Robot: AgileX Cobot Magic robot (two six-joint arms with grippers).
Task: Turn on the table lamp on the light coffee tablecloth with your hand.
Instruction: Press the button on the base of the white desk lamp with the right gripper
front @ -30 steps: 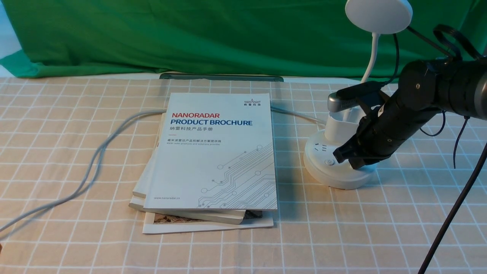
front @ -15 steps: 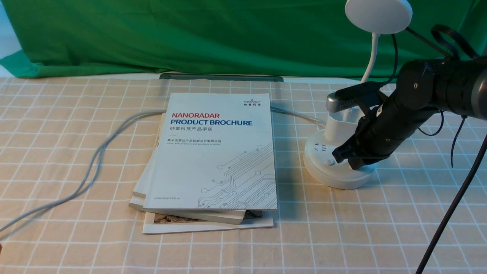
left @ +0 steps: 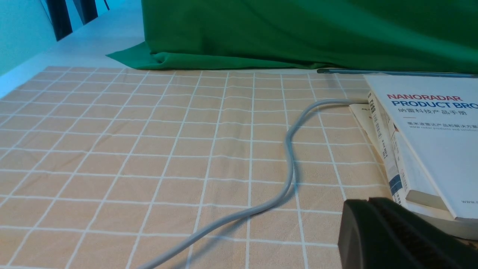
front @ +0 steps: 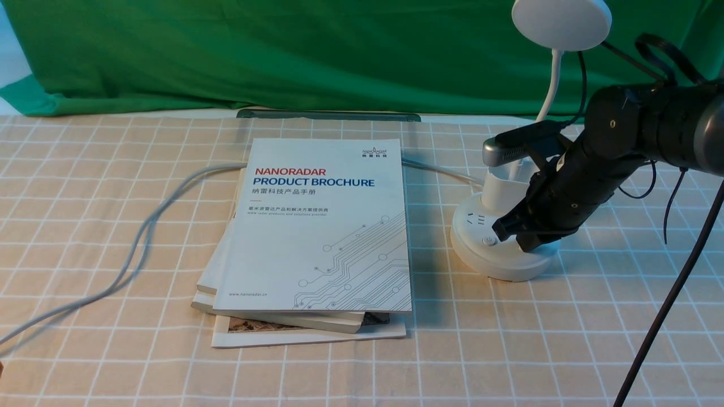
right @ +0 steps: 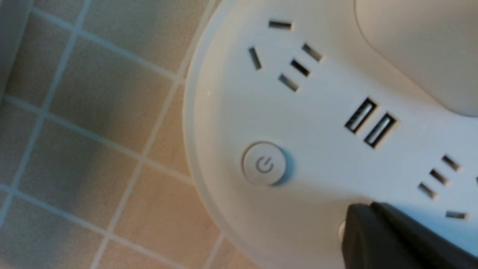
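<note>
The white table lamp stands at the right on the light coffee tablecloth (front: pixel 113 186): round disc head (front: pixel 561 22), thin neck (front: pixel 551 85), cup holder (front: pixel 500 192), round base (front: pixel 486 263) with sockets. My right gripper (front: pixel 504 229), the hand, is shut and empty, its tip down on the base top just right of the power button (front: pixel 487 241). In the right wrist view the tip (right: pixel 360 215) partly covers a second small button, beside the power button (right: pixel 264 163). My left gripper (left: pixel 368 205) is shut and empty, held level, away from the books.
A stack of brochures (front: pixel 322 226) lies left of the lamp. A grey cable (front: pixel 141 237) runs across the cloth from the left and goes behind the stack. A green backdrop cloth (front: pixel 283 51) hangs behind. A black cable (front: pixel 667 305) crosses the right front.
My right arm has crept slightly down onto the lamp base. The lamp has stayed in place. The lamp head shows no new glow.
</note>
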